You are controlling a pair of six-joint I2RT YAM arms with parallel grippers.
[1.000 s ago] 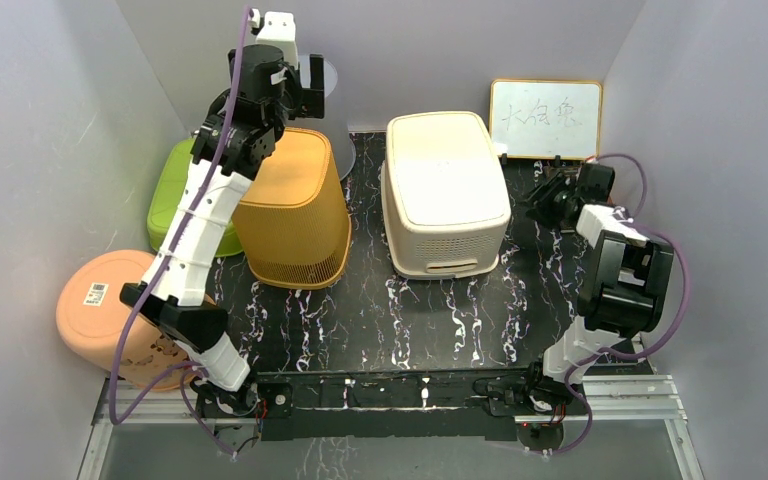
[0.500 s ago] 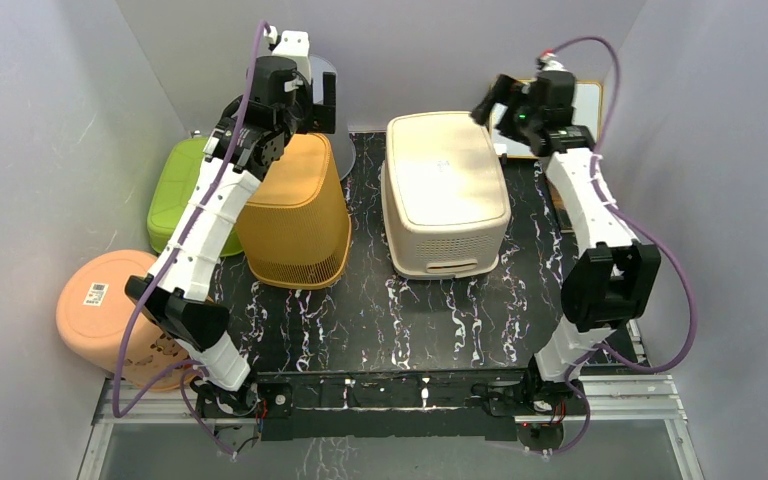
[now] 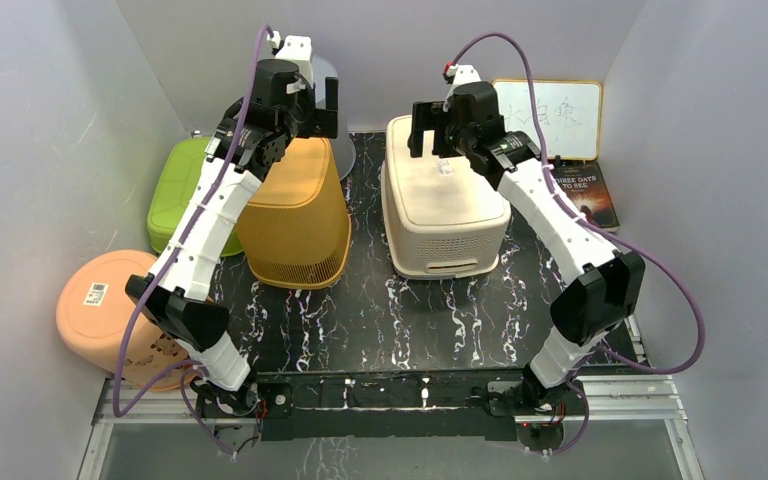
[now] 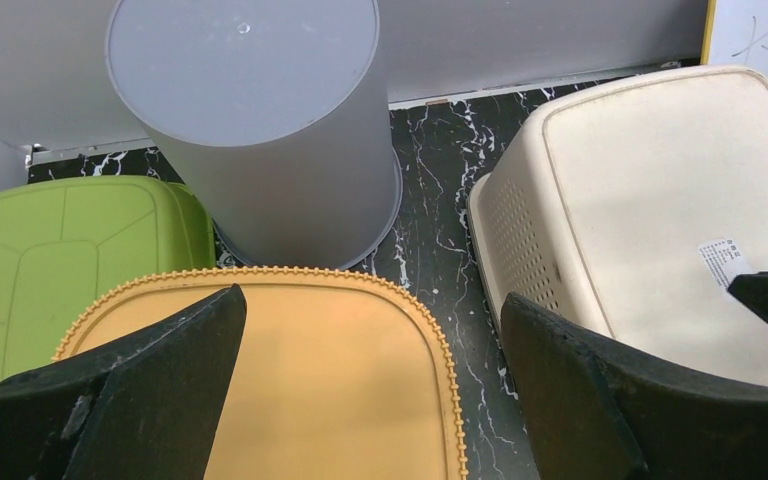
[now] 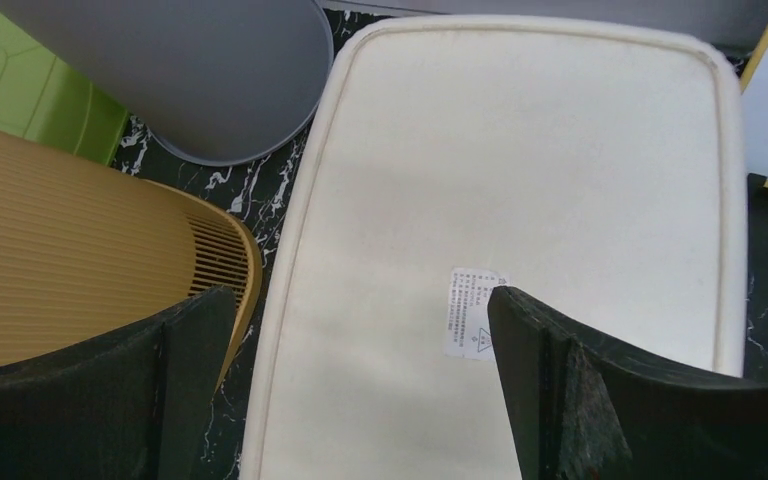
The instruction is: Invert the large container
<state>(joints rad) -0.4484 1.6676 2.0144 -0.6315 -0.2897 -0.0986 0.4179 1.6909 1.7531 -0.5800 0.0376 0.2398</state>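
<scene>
**A:** Where is the large cream container (image 3: 445, 215)?

**B:** At the back of the black marbled tabletop (image 3: 390, 320), right of centre, directly under my right gripper (image 5: 360, 295). It is a rounded rectangle of matte plastic. Its smooth flat base faces up, with a raised lip round the edge and a small white sticker (image 5: 473, 325) on it. The side walls are pierced with fine holes, and there is a slot handle in the near end.

**A:** Are your tools holding anything?

**B:** No. Both are spread wide and empty. My right gripper hangs above that base. My left gripper (image 3: 318, 100) hangs above the far edge of the orange basket (image 3: 295, 215).

**A:** What are the neighbours like?

**B:** The orange basket has finely ribbed walls and a beaded border around its flat top. Behind it stands a smooth grey round bin (image 4: 250, 110) that tapers. To the left are a glossy green tub (image 4: 50, 250) with moulded panel lines and a peach round tub (image 3: 100, 310) at the table's left edge.

**A:** Is there room around the cream one?

**B:** A bare strip separates it from the orange basket, and the grey bin stands just off its far left corner. A whiteboard (image 3: 550, 115) leans just behind its far right corner. A book (image 3: 585, 190) lies to its right. The widest open area is in front, toward my bases.
</scene>
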